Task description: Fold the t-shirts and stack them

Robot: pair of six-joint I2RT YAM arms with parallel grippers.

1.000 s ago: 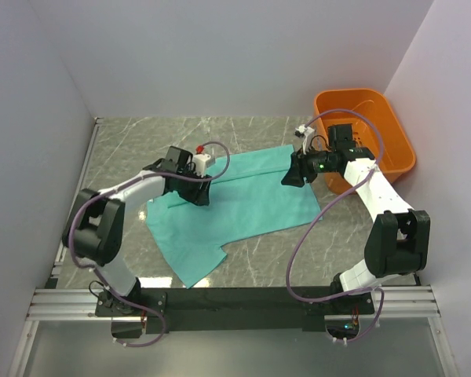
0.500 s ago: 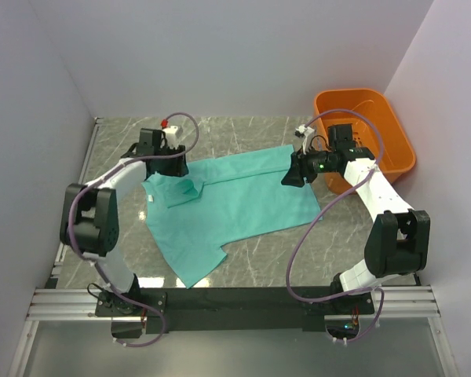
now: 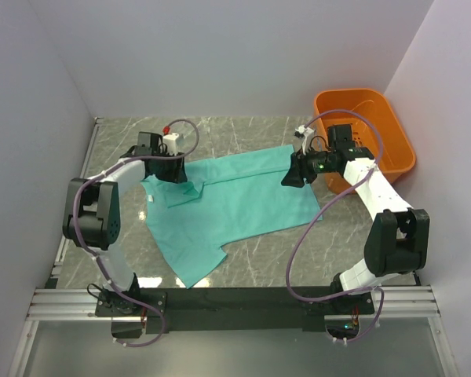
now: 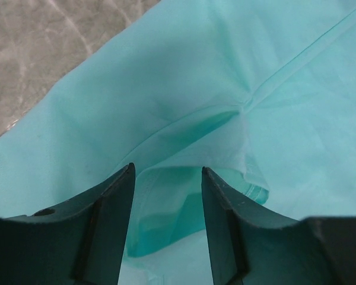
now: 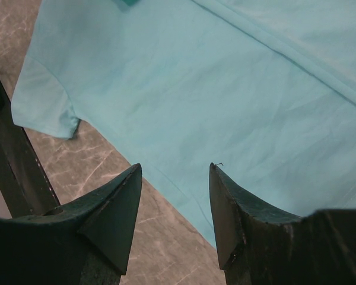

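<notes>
One teal t-shirt (image 3: 228, 206) lies spread on the marble table, with a small fold at its upper left. My left gripper (image 3: 175, 173) is over that upper left corner, open, with a folded flap of the t-shirt (image 4: 184, 148) below its jaws. My right gripper (image 3: 291, 177) is open and empty above the shirt's right edge. In the right wrist view the t-shirt (image 5: 213, 77) and a sleeve (image 5: 44, 101) lie below the open jaws.
An orange plastic basket (image 3: 388, 161) stands at the back right, next to the right arm. White walls close in the table on three sides. The black rail (image 3: 235, 302) with the arm bases runs along the near edge.
My left gripper moved back to the upper left, above the shirt's small fold. It has since shifted slightly toward the near edge. The right arm has not moved.
</notes>
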